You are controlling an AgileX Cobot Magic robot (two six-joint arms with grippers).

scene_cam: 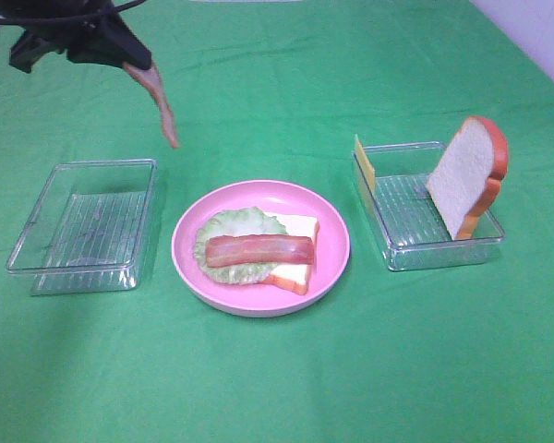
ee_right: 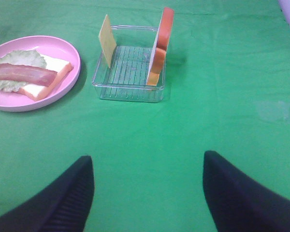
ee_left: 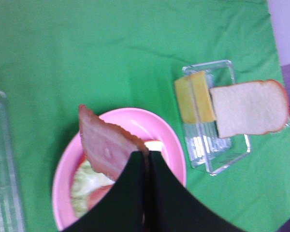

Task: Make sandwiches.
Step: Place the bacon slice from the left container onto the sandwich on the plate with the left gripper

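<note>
Above the far left of the table (scene_cam: 277,83), behind the left tray (scene_cam: 83,226), a bacon strip (scene_cam: 162,106) is pinched by one end in the tightly closed left hand (scene_cam: 134,63) and hangs clear of everything. On the pink plate (scene_cam: 337,231) a bread slice (scene_cam: 300,226) is already topped with lettuce (scene_cam: 245,223) and a second bacon strip (scene_cam: 258,250); the cheese square (scene_cam: 364,163) and the second bread slice (scene_cam: 466,175) are propped on edge in the right tray (scene_cam: 402,258). The step in hand is judged to be adding the held strip to the stack. It is best carried over the plate, lowered until its free end touches the lettuce, laid alongside the strip already there, and only then released, so that it is not dropped across the rim. The pinch on the strip's end is shown closely in the left wrist view, whereas it is left small and dark in the high view. The right hand (ee_right: 147,154), missing from the high view, is seen only in its own wrist view, spread wide, holding nothing, over bare table on the near side of the right tray.
</note>
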